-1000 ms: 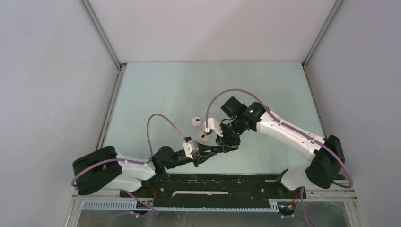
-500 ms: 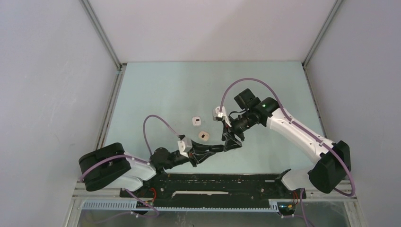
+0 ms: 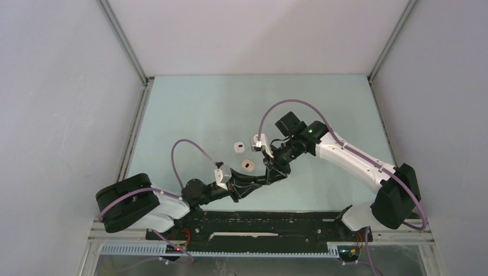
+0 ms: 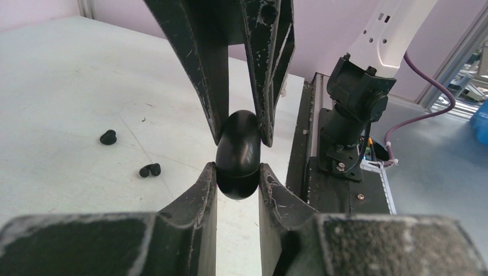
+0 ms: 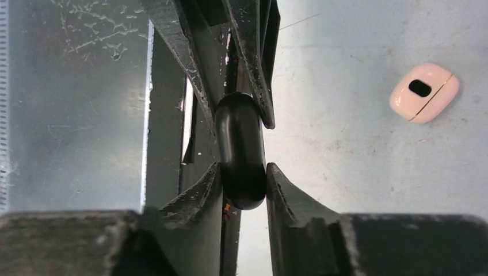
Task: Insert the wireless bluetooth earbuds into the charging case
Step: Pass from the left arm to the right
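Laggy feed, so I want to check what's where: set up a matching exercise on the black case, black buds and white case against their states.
Things:
1. black case
2. black buds
3. white case

States:
A. lying on the table, dark oval on top
B. pinched between left gripper and right gripper
C. two small pieces loose on the table

Pairs: 1-B, 2-C, 3-A

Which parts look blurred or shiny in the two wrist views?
Left wrist view: left claw blurred near the lens, black case softly shiny, black earbuds sharp. Right wrist view: right claw blurred near the lens, pink case sharp.
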